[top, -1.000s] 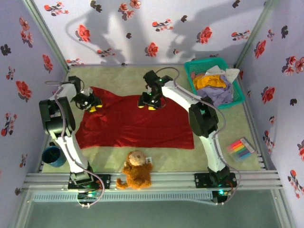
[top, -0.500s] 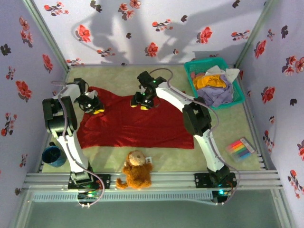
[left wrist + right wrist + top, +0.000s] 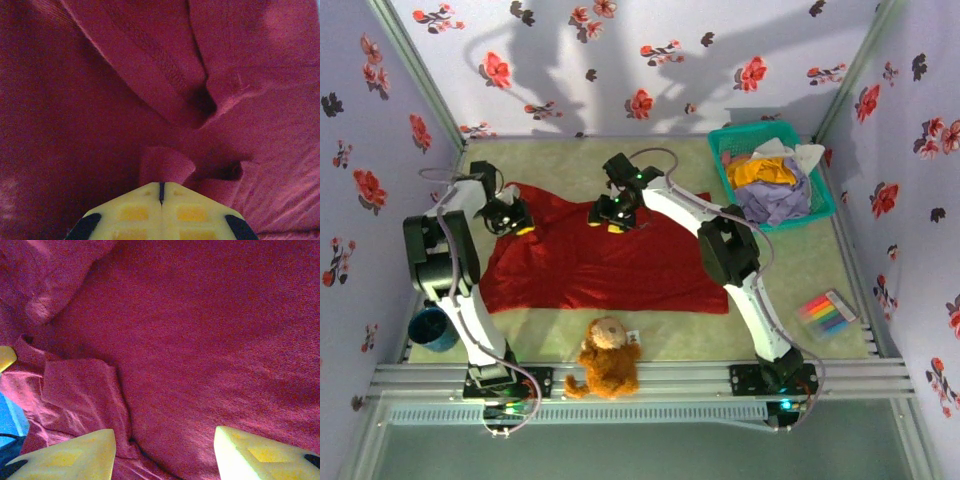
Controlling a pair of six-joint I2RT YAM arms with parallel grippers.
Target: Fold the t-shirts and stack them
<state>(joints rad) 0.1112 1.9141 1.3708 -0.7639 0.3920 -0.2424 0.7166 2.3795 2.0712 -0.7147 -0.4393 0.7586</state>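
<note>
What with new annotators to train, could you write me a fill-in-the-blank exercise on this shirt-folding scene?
1. The left gripper is ____ on a fold of the deep-red t-shirt.
2. The right gripper hangs over the same shirt with its jaws ____.
3. The teal mesh basket of clothes sits at the table's far ____ corner.
4. The brown plush teddy sits at the near edge, ____ the two arm bases.

Missing words: shut; open; right; between.
</note>
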